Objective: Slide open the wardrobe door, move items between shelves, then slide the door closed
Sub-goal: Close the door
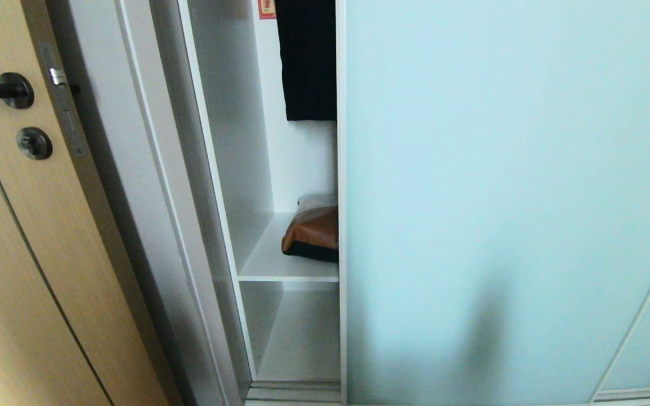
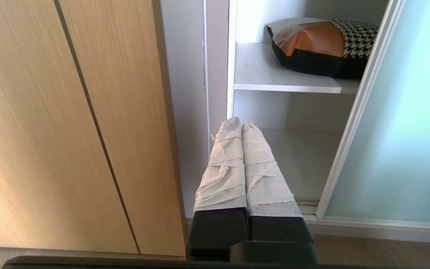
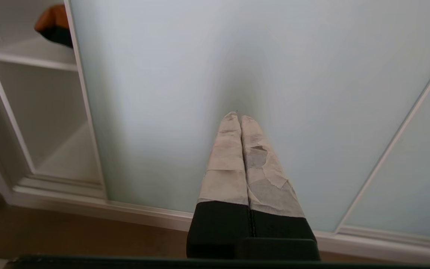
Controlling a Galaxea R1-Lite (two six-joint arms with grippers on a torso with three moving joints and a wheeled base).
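Head view: sliding door [image 1: 511,197] standing part open; bag [image 1: 312,232] lying on upper shelf [image 1: 280,265], half hidden by the door's edge.

Left wrist: left gripper [image 2: 241,125] pressed together — pointing at the lower shelf [image 2: 304,157].

Right wrist: right gripper [image 3: 239,116] together (holding nothing), facing the glass.

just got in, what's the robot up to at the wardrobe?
Nothing is being handled. The sliding door stands only part open, leaving a narrow gap on the left. Through it the tan and houndstooth bag lies on the upper shelf; the lower shelf shows nothing on it. Both tools are shut and empty: left tool faces the gap, right tool faces the glass.
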